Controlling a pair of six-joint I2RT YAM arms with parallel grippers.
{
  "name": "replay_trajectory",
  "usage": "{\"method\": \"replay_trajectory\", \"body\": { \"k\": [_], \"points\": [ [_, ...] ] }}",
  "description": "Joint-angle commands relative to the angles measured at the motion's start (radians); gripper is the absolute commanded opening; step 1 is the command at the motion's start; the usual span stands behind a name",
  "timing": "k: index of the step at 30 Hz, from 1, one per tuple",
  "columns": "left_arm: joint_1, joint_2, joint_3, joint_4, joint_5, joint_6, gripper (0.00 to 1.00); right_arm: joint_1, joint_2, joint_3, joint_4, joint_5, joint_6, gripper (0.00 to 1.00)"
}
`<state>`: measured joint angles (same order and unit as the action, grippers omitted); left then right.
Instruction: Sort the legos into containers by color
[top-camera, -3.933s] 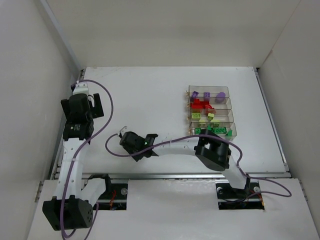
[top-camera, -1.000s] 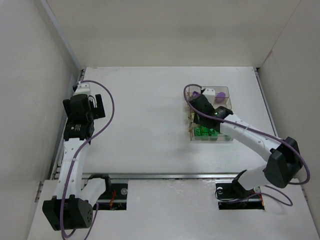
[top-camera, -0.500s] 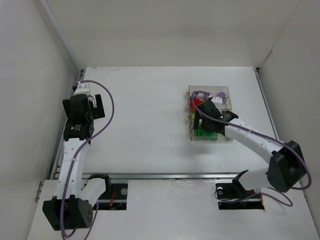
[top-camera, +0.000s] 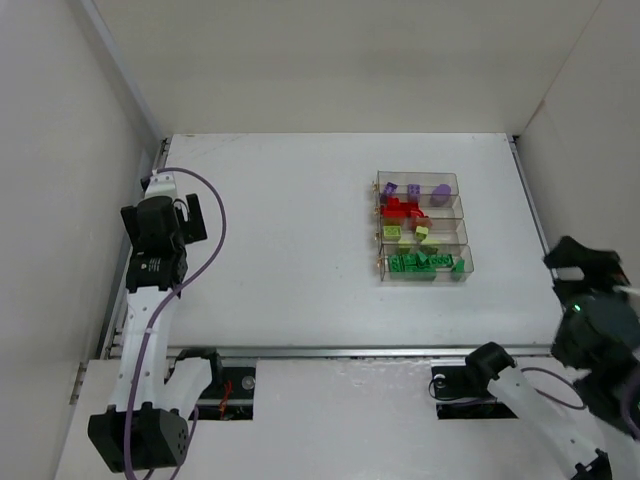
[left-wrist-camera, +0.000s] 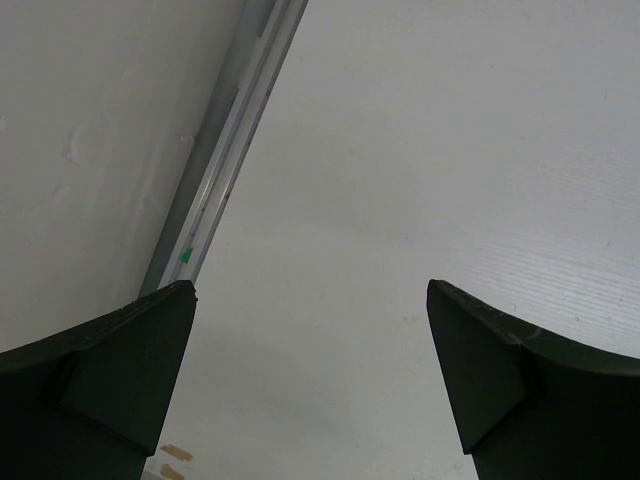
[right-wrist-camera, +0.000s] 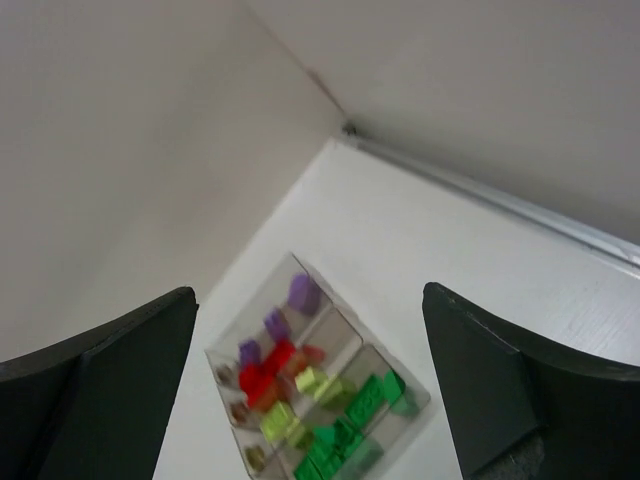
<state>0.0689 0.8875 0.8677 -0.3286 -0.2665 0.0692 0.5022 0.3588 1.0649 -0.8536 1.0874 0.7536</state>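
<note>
The legos all sit inside the containers (top-camera: 464, 270), a block of four clear bins in the right-centre of the top view. They are stacked by colour from the upper bin downward: purple bricks (top-camera: 412, 189), red bricks (top-camera: 400, 208), yellow-green bricks (top-camera: 405, 234), then dark green bricks (top-camera: 425, 263). Each bin's long axis runs left to right across that frame, and the four lie side by side up and down it. No loose brick shows on the white table (top-camera: 290, 230), so the sorting looks finished, or very nearly so. The right gripper (right-wrist-camera: 308, 300) is at the lower right edge of the top view, well apart from the block, which lies up and to the left of it. In the right wrist view the bins appear small and low in the frame between its two fingers, which are spread wide and hold nothing. The left gripper (left-wrist-camera: 310, 290) is at the far left of the top view, farther from the bins. It is also spread wide and empty, and its own camera shows only bare table and the rail along the side wall. If a stray brick did turn up near the bins, the right arm would be the nearer one. It would have to reach up-left across the frame and come in along the long axis of the bins.
</note>
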Motion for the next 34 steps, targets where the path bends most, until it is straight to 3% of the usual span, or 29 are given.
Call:
{"method": "replay_trajectory", "body": {
  "k": [1,4,9,13,34],
  "points": [
    [0.009,-0.028,-0.007,0.045,-0.028,-0.022,1.0,-0.002,-0.162,-0.038,-0.03,0.114,-0.057,1.0],
    [0.009,-0.038,-0.007,0.054,-0.048,-0.031,1.0,-0.002,-0.293,-0.072,0.07,0.014,-0.192,1.0],
    [0.009,-0.058,-0.007,0.045,-0.048,-0.031,1.0,-0.002,-0.272,0.077,-0.132,0.077,-0.022,1.0],
    [0.009,-0.067,-0.007,0.034,-0.048,-0.031,1.0,-0.002,-0.239,0.158,-0.235,0.086,0.016,1.0],
    [0.009,-0.143,-0.007,0.007,-0.03,-0.031,1.0,-0.002,-0.28,0.156,-0.275,-0.021,0.038,1.0]
  ]
}}
